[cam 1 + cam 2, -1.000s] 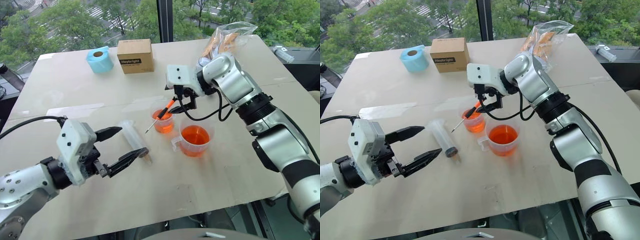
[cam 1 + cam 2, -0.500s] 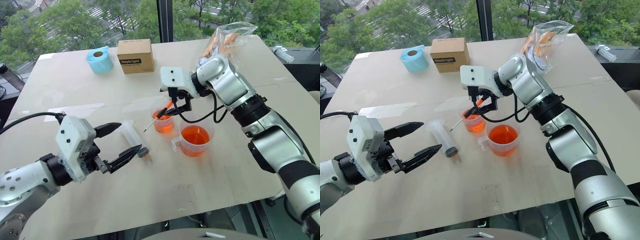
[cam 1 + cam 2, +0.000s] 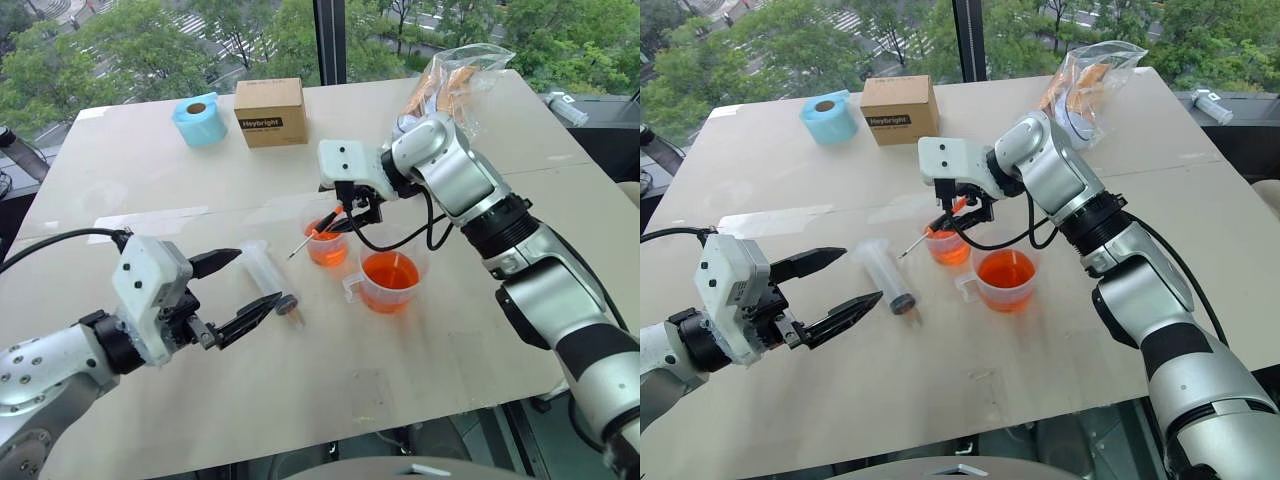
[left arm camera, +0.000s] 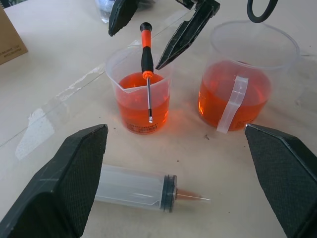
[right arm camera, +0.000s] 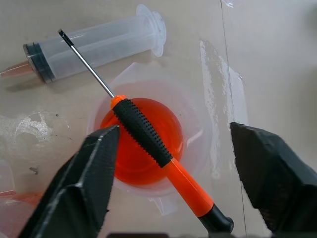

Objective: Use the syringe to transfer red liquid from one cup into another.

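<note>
right gripper [image 5: 168,163] had narrowed around the orange-and-black screwdriver [image 5: 148,138] lying across the small clear beaker [image 3: 326,238], jaws apart, not yet clamped. left gripper [image 3: 232,290] stayed wide open near the clear plastic syringe [image 3: 268,281]; screwdriver not in its way.

Silver-grey arms with black joint bands end in white wrist boxes, black looping cables and black textured fingers [image 4: 74,183].

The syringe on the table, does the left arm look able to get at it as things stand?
Probably yes. The syringe lies flat on bare table, just ahead of the left tool, whose fingers stand wide open. Nothing lies between them; the beaker holding the screwdriver stands beyond it.
</note>
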### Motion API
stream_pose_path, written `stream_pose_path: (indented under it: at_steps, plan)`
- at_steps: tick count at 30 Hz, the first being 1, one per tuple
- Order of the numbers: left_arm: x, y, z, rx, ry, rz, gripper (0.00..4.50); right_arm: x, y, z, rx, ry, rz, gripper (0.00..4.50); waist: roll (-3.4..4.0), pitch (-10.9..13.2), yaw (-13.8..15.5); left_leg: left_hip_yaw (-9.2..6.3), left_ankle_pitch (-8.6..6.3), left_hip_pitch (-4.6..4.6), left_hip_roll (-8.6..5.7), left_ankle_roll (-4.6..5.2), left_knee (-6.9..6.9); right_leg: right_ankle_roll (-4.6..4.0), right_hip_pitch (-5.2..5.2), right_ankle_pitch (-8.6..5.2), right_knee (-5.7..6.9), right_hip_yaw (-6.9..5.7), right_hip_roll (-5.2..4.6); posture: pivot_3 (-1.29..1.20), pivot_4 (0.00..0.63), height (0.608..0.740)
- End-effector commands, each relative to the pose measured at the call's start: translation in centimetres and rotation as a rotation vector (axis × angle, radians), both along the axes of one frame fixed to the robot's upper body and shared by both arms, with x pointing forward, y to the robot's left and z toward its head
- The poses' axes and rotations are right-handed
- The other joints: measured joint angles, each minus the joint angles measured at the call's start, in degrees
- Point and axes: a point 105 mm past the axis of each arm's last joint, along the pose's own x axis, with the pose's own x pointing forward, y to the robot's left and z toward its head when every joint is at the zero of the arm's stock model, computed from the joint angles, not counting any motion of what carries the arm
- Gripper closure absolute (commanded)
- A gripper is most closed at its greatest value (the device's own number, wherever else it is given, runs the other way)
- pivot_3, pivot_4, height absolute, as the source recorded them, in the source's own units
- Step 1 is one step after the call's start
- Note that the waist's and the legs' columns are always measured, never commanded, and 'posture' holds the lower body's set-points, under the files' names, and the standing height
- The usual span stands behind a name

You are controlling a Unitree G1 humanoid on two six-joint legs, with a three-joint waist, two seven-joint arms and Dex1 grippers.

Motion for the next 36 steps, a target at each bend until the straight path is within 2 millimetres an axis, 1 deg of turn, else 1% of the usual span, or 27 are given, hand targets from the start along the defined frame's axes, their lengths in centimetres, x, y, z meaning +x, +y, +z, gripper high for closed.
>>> stream_pose_path:
  at_steps: [1,7,14,16,30,33,36]
  plan:
    - [-0.1,-0.1,0.5,0.01,-0.032,-0.009,0.0,-0.5,0.5,1.0,0.027,-0.034,0.024,1.89,0.0,0.0,0.0,0.0,0.0,0.0,0.0,0.0,0.0,0.0,0.0,0.0,0.0,0.0,0.0,0.0,0.15,0.74]
    - [0.0,0.0,0.4,0.013,-0.035,-0.01,0.0,-0.6,0.7,1.0,0.032,-0.036,0.028,1.89,0.0,0.0,-0.01,0.0,0.0,0.0,0.0,0.0,0.0,0.0,0.0,0.0,0.0,0.0,0.0,0.0,0.15,0.74]
    - [0.1,-0.1,0.4,0.009,-0.037,-0.016,0.0,-0.7,0.6,0.4,0.019,-0.021,0.03,1.89,0.0,0.0,0.0,0.0,0.0,0.0,0.0,0.0,0.0,0.0,0.0,0.0,0.0,0.0,-0.01,0.0,0.15,0.74]
    - [0.0,0.0,0.3,0.013,-0.035,-0.015,0.0,-0.6,0.6,0.3,0.017,-0.022,0.025,2.46,0.0,0.0,0.0,0.0,0.0,0.0,0.0,0.0,0.0,0.0,0.0,0.0,0.0,0.0,-0.01,0.0,0.15,0.74]
    - [0.2,0.1,0.5,-0.011,-0.052,-0.009,0.0,-0.8,0.5,-0.2,0.001,-0.023,0.024,2.46,0.0,0.0,-0.01,0.0,0.0,0.0,0.0,0.0,0.0,0.0,-0.01,0.0,0.0,0.0,-0.01,0.0,0.15,0.74]
    - [0.1,0.1,0.3,-0.007,-0.046,-0.004,0.0,-0.8,0.7,-0.1,0.01,-0.021,0.019,3.23,-0.01,0.0,-0.02,0.0,0.0,0.0,0.0,0.0,0.0,0.0,-0.01,0.0,0.0,0.0,-0.01,0.0,0.15,0.74]
    - [0.0,0.1,0.2,-0.005,-0.039,-0.004,0.0,-0.8,0.7,-0.1,0.007,-0.025,0.021,3.23,-0.01,0.0,-0.02,0.0,0.0,0.0,0.0,0.0,0.0,0.0,-0.01,0.0,0.02,0.0,-0.01,0.0,0.15,0.74]
